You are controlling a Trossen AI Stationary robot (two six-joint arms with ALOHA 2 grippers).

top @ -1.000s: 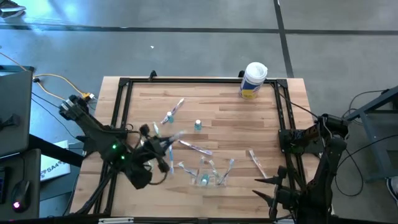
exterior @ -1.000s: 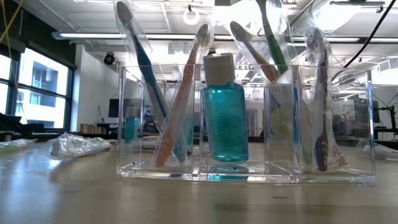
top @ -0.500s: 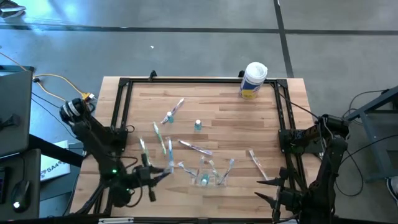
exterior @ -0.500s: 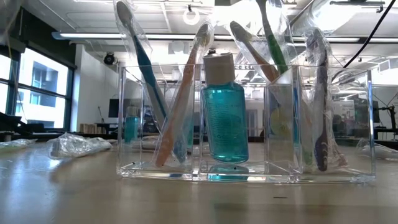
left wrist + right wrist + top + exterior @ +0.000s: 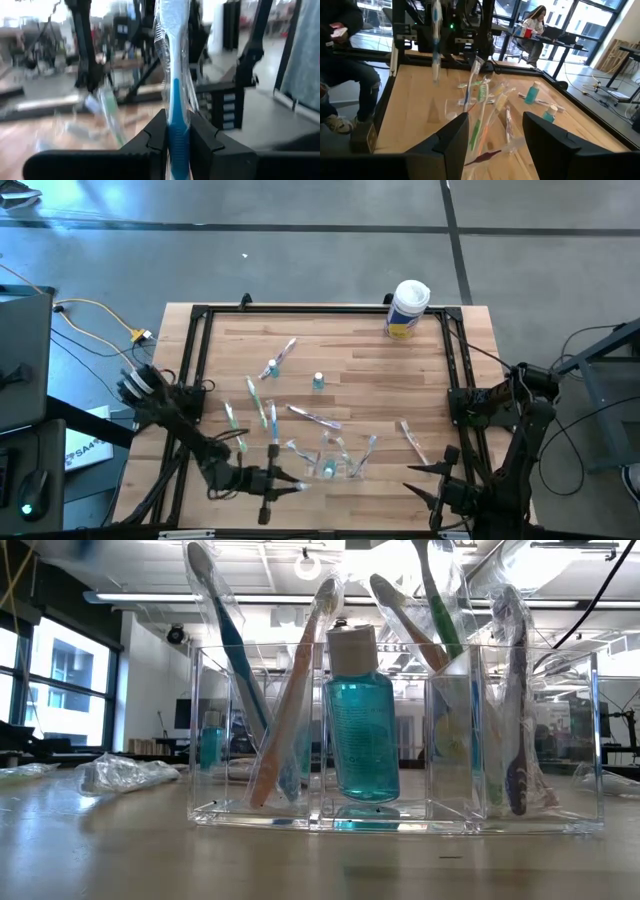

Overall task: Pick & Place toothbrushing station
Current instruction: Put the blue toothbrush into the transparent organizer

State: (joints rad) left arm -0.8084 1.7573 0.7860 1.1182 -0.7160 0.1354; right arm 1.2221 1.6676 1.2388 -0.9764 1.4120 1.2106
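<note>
Movement since the earlier frame: the left gripper (image 5: 285,483) had swung from about nine o'clock of the clear holder (image 5: 335,463) round to seven o'clock, near the table's (image 5: 400,380) front edge. It was clenched on a blue toothbrush (image 5: 172,75), long axis upright, head skyward. Right gripper (image 5: 418,483) waited at four o'clock, jaws parted, empty.

We see a white canister (image 5: 408,308) with a yellow label standing upright at one o'clock on the wooden table (image 5: 370,365), just inside the black frame (image 5: 196,345). A yellow cable (image 5: 95,310) trails off at ten o'clock. Beyond the table, one person (image 5: 536,19) sits at a desk and another person's leg (image 5: 350,82) shows nearby.
</note>
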